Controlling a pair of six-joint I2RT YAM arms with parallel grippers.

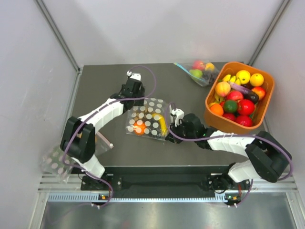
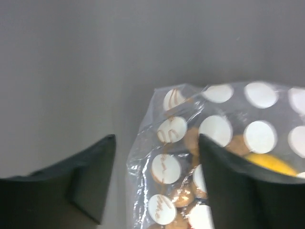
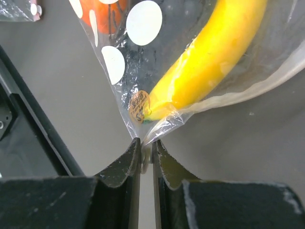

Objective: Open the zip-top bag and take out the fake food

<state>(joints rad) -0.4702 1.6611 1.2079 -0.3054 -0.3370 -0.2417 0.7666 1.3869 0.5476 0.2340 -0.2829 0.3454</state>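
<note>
Right gripper (image 3: pixel 147 149) is clamping its two dark fingers tight on a pointed corner of the zip-top bag (image 1: pixel 147 118), with the clear film bunching into the narrow slit between them. Just above that pinch, the yellow banana (image 3: pixel 214 62) is lying inside the bag, its stem end and a small round sticker pressing toward the corner. The orange ball (image 3: pixel 102 12) is peeking out behind the white dots at the top of the right wrist view.

Left gripper (image 2: pixel 157 143) is hanging with its fingers spread wide (nothing clenched). The bag's far-left corner is sitting between them, and one finger is covering part of the film; whether it is touching the plastic I cannot tell. Tan-brown berries (image 2: pixel 183 195) are showing through the dots there.

From above, the bag is lying flat on the dark table (image 1: pixel 100 86) between the two arms. An orange bin (image 1: pixel 268 102) heaped with toy fruit is standing well apart at the far right. A second clear bag (image 1: pixel 198 72) is lying just beside the bin, and another dotted bag (image 1: pixel 56 164) is resting near the left arm's base.
</note>
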